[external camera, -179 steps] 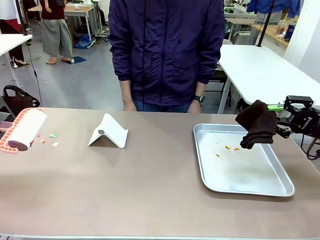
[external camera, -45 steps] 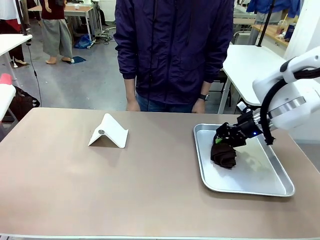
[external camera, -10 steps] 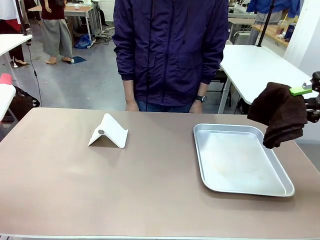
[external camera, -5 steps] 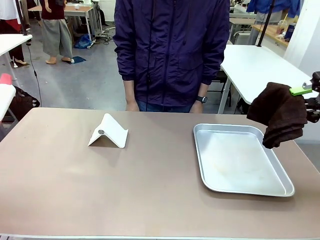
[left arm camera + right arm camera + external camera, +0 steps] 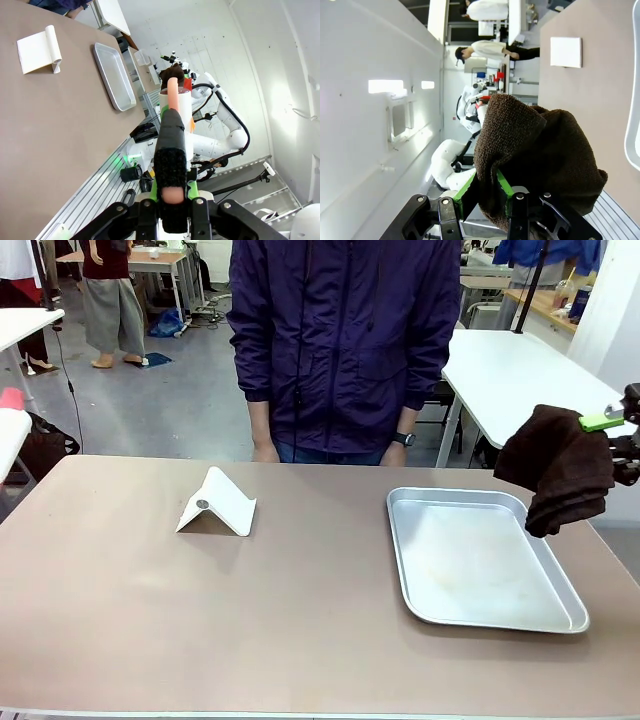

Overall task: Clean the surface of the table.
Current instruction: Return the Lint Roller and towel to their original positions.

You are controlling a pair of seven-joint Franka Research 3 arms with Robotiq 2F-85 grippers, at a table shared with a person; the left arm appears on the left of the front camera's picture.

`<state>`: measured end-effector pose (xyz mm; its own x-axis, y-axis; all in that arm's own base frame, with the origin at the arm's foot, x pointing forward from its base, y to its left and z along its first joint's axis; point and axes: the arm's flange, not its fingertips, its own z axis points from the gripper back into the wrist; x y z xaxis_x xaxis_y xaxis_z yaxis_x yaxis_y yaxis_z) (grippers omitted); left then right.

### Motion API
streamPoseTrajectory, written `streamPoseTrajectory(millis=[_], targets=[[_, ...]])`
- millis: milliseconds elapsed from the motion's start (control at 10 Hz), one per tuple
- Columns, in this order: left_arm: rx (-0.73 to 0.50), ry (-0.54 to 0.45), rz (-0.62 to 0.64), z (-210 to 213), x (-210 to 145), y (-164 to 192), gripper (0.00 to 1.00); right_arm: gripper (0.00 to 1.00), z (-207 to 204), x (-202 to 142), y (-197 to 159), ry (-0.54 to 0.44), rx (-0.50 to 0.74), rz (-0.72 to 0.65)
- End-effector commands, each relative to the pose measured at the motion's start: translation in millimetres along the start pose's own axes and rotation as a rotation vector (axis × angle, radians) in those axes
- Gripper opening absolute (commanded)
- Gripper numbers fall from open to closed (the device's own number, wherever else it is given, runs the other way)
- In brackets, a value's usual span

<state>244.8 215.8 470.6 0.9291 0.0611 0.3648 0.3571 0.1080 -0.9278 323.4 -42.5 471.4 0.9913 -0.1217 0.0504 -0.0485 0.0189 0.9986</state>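
The table (image 5: pixel 300 620) has a bare beige-brown top. My right gripper (image 5: pixel 600 424) hangs above the table's right edge, beyond the tray, shut on a dark brown cloth (image 5: pixel 558 468) that droops from its green pads. In the right wrist view the brown cloth (image 5: pixel 540 155) bulges between the fingers (image 5: pixel 464 189). My left gripper (image 5: pixel 170 150) is shut on the pink handle of a lint roller (image 5: pixel 175 102), held off the table (image 5: pixel 50 125). The roller's white roll (image 5: pixel 8 435) shows at the picture's left edge.
A shallow silver tray (image 5: pixel 560 615) lies on the right half of the table. A white folded stand (image 5: pixel 215 502) sits at the back left. A person in a dark purple jacket (image 5: pixel 340 340) stands at the far edge, hands down.
Nothing has moved in the last second. Earlier the right gripper pressed the cloth into the tray, then lifted it out to the right; the crumbs there and the scraps at the left are gone.
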Motion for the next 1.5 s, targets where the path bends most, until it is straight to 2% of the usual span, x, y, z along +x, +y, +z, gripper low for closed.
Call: streamPoseTrajectory(millis=[0, 200, 300, 500, 700, 1000, 1400], targets=[[0.079, 0.054, -0.013, -27, 22, -28, 0.22, 0.16, -31, 8, 11, 0.056, -0.006, 0.053], [0.134, 0.199, 0.004, -81, 50, -57, 0.22, 0.16, -76, 19, 21, 0.123, -0.019, 0.077], [0.170, 0.224, 0.040, -110, 61, -67, 0.22, 0.16, -101, 25, 22, 0.149, -0.038, 0.088], [0.305, 0.114, 0.042, -185, 81, -84, 0.22, 0.16, -173, 46, 16, 0.137, -0.067, 0.118], [0.416, 0.044, 0.029, -233, 97, -86, 0.22, 0.16, -231, 65, -1, 0.090, -0.102, 0.143], [0.595, 0.036, 0.026, -291, 124, -59, 0.22, 0.16, -293, 94, -57, -0.021, -0.205, 0.168], [0.753, 0.124, 0.031, -338, 129, 1, 0.22, 0.16, -310, 109, -129, 0.008, -0.341, 0.072]])
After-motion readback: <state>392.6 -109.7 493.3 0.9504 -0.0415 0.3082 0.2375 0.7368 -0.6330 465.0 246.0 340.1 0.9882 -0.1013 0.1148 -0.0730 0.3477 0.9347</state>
